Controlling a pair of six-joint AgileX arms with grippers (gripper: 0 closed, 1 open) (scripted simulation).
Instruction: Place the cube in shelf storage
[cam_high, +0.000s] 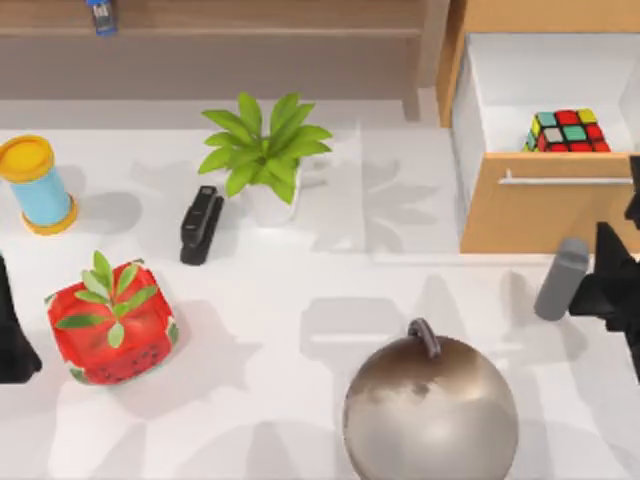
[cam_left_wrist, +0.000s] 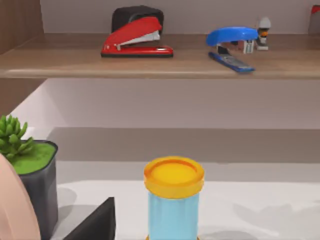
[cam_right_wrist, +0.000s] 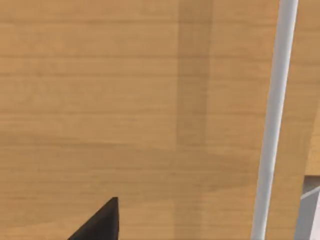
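Barely begun, by the look of it: cube sitting inside the open drawer at about two o'clock on the table, not yet lifted, shelf along twelve o'clock awaiting it. Right gripper at three o'clock, just in front of the drawer face, cube lying at roughly eleven o'clock from it and well apart. Fingers' spread: cannot tell. Left gripper parked at nine o'clock.
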